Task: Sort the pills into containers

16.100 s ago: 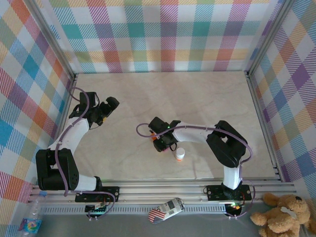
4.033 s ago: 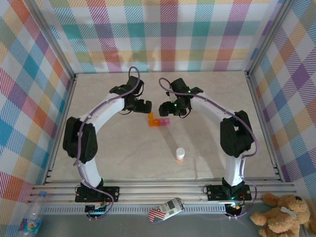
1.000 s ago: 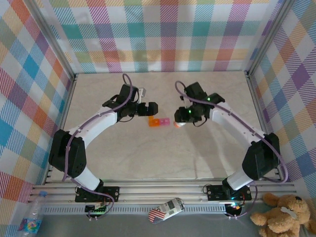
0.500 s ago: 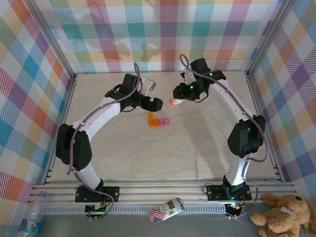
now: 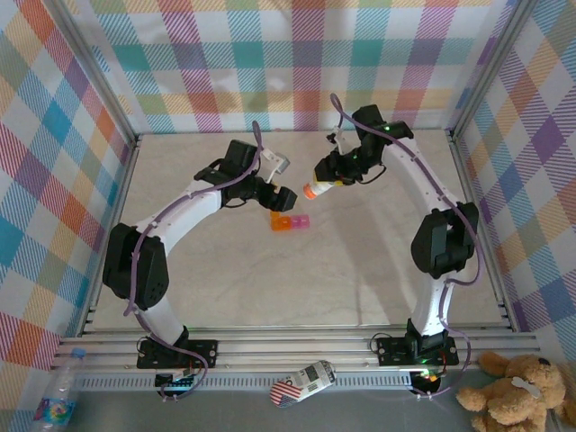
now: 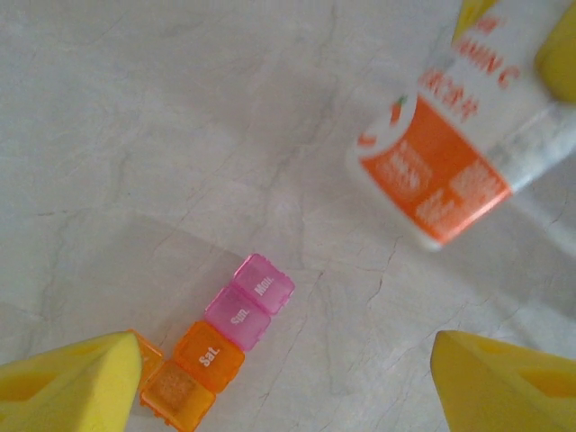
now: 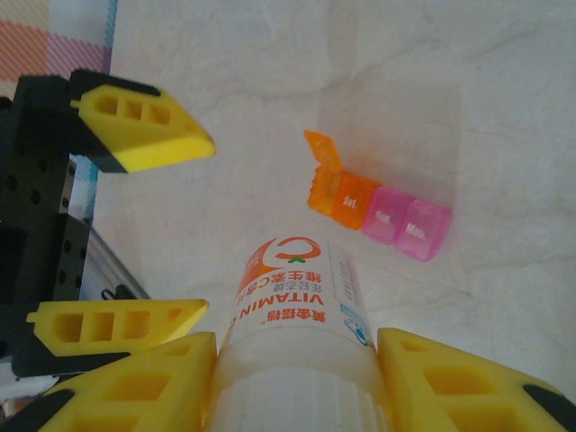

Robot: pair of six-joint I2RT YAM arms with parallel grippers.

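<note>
- Since a second ago, the right pincer (image 7: 297, 382) has carried the bottle (image 5: 321, 187) from beside the pill boxes' pink end up toward the far wall.
- It grips the bottle's white end. The bottle is tilted, its orange end toward the left pincer (image 5: 282, 180).
- The left pincer gapes wide and holds nothing, hovering just beyond the pill boxes (image 5: 290, 221).
- The pill boxes lie on the desk (image 5: 270, 288) between the arms, and the orange end box has its lid flipped up.
</note>
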